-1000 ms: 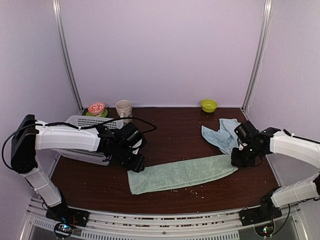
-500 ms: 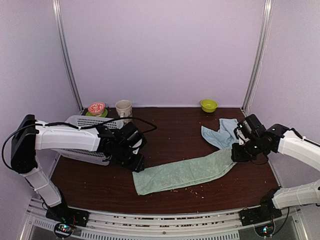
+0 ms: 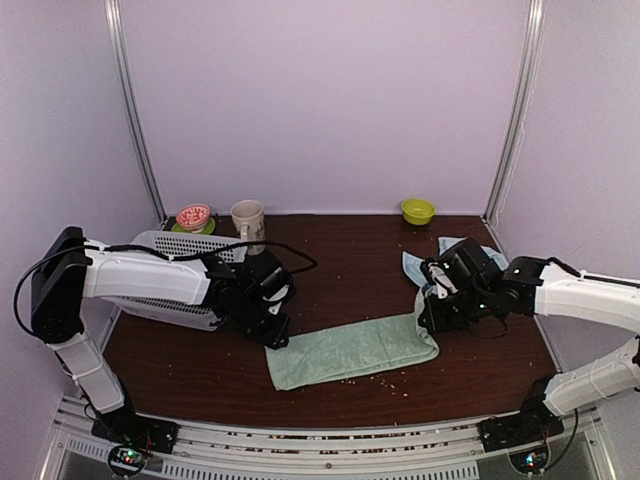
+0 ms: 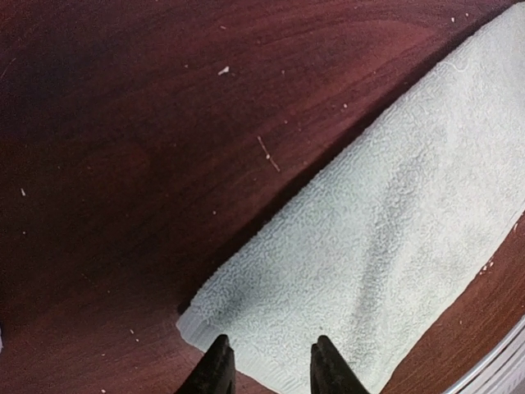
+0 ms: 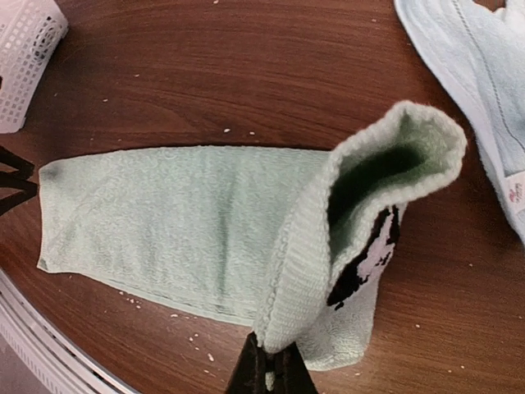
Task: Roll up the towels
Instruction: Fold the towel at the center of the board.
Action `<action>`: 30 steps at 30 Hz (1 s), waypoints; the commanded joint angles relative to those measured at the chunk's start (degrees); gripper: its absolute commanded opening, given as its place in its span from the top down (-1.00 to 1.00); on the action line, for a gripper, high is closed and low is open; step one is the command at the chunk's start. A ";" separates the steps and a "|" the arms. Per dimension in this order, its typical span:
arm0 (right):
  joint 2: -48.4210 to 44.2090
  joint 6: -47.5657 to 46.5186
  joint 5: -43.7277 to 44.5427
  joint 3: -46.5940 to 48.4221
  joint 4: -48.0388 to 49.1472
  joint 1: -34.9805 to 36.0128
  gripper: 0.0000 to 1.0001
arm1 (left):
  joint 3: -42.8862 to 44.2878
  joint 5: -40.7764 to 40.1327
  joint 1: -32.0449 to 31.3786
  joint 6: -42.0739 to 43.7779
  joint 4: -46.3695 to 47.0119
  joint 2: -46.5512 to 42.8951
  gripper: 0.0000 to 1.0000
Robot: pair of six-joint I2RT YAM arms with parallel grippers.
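The tag [image 5: 515, 191] on the blue towel [image 5: 467, 57] is illegible.

Light: soft, even, from above | Shadows: faint in overhead view; deep across table [image 4: 98, 123] in left wrist view | Focus: sharp | Edges: fisheye-bowed

towel [image 3: 350, 349]: pale mint green, plain | panda patch [image 5: 366, 261]: black and white | second towel [image 5: 467, 57]: light blue | table [image 3: 340, 265]: dark red-brown wood grain | mesh basket [image 3: 165, 243]: white | bowl [image 3: 417, 210]: lime green | mug [image 3: 247, 216]: cream
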 commanded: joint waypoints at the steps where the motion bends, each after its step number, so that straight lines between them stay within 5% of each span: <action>1: 2.42 0.64 -2.17 2.76 5.76 3.44 1.00 | 0.11 0.45 0.28 -0.26 1.62 0.10 0.46; 11: 8.94 1.24 -6.49 5.40 12.83 9.60 1.00 | -1.32 -3.99 0.28 -2.67 -0.94 -4.61 0.72; 30: 24.88 1.46 -9.92 17.48 14.00 15.62 1.00 | -8.82 -9.59 0.28 -8.81 -0.72 -18.49 0.70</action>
